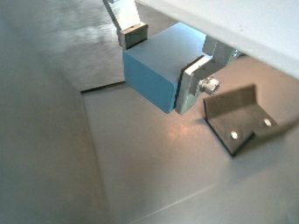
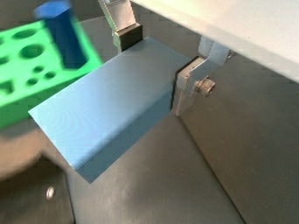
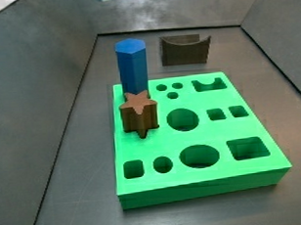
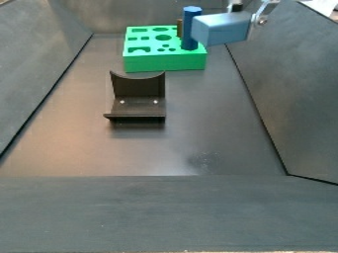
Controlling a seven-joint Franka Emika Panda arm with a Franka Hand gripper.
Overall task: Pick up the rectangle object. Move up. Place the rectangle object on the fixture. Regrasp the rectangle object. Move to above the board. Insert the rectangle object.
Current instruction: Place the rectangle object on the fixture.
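The gripper (image 1: 163,59) is hanging high above the floor, and its jaws are shut on the rectangle object (image 1: 158,74), which is sitting between the two pads and touching no surface. In a side view the block (image 4: 219,27) is near the board (image 4: 158,47), well above the fixture (image 4: 136,94). I judge it is being carried toward the fixture for a better grip.

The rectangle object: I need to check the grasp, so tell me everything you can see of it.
The rectangle object is a plain pale blue block with flat, matte faces and sharp edges, plastic by the look. The gripper is shut on one end of it, a silver finger with dark pads on each side. In a side view it hangs level in the air, clear of the floor, touching nothing else visible.
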